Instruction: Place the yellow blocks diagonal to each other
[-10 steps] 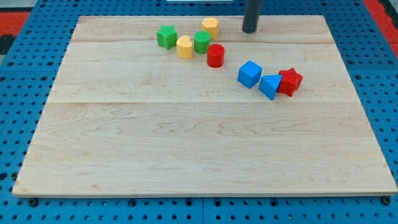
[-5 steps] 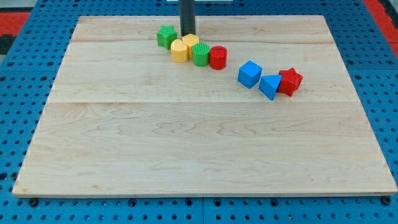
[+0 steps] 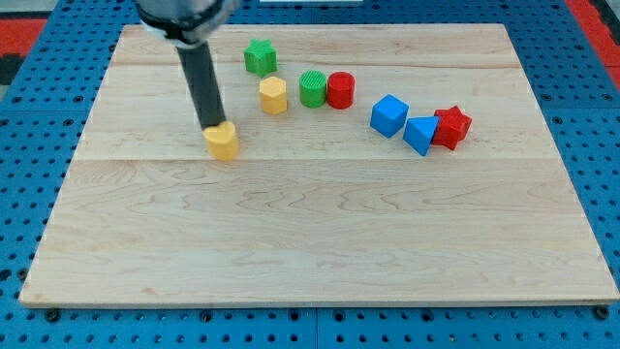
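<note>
Eight small blocks lie on the pale wooden board [image 3: 320,242], which rests on a blue pegboard surface [image 3: 29,194]. Taking the green cylinder [image 3: 313,88] as the landmark: the red cylinder [image 3: 340,89] touches it on the view's right, and one yellow block [image 3: 274,95], a short faceted cylinder, stands just to its left with a small gap between them. The green star block [image 3: 259,56] sits up and to the left of the landmark, near the board's top edge. The second yellow block [image 3: 223,142] lies well apart from the landmark, down and to the left, so the two yellow pieces sit on a slanting line. My tip [image 3: 213,127] meets that lower yellow block at its upper-left edge, the dark rod rising from there toward the view's top left. There is no gripper on this arm, so nothing spreads or pinches. Off to the landmark's right and a little lower, a blue cube [image 3: 388,114], a second blue block [image 3: 420,134] and a red star block [image 3: 451,127] cluster together, the latter two touching. No brand, label or writing can be read anywhere.
</note>
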Available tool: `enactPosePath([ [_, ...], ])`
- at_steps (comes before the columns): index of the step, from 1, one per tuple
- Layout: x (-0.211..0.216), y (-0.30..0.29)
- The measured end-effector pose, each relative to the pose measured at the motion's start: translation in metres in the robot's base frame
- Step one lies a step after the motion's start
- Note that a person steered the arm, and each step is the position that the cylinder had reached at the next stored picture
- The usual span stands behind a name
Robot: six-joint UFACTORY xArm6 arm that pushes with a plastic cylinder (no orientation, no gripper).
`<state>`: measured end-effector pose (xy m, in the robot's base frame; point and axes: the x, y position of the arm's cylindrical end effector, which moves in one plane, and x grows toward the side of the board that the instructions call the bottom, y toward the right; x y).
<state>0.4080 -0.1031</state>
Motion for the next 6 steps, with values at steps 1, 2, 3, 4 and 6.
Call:
enactPosePath([
  [1, 0.009, 0.052],
  [2, -0.008, 0.076],
  [3, -0.035, 0.077],
  [4, -0.063, 0.081],
  [6, -0.092, 0.038],
])
